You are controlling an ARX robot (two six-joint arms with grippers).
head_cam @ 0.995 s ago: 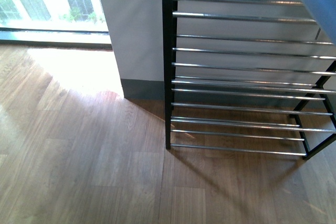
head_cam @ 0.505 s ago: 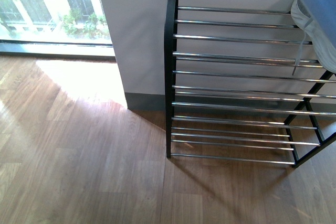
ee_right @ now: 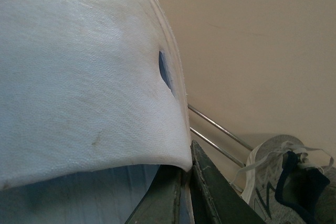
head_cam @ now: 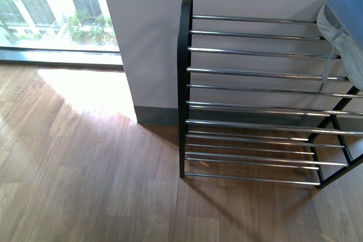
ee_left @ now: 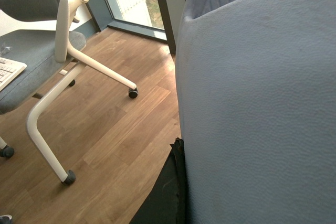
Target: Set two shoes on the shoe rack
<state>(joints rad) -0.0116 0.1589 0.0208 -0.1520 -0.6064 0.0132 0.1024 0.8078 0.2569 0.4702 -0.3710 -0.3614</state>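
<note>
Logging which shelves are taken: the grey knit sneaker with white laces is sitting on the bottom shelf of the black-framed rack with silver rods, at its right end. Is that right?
Not quite. In the front view the grey knit sneaker with white laces sits on the top shelf of the black-framed rack with silver rods, at its right end, its lace hanging down past the rods. The lower shelves show only bare rods.

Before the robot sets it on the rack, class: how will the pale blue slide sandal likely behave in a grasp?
The pale blue slide sandal looks moulded in one piece, so it is probably light and holds its shape. Its thin strap edge may flex somewhat under a pinch. The pebbled surface seen in the left wrist view should give fair grip. On the shoe rack, thin rods might let it rock.
</note>
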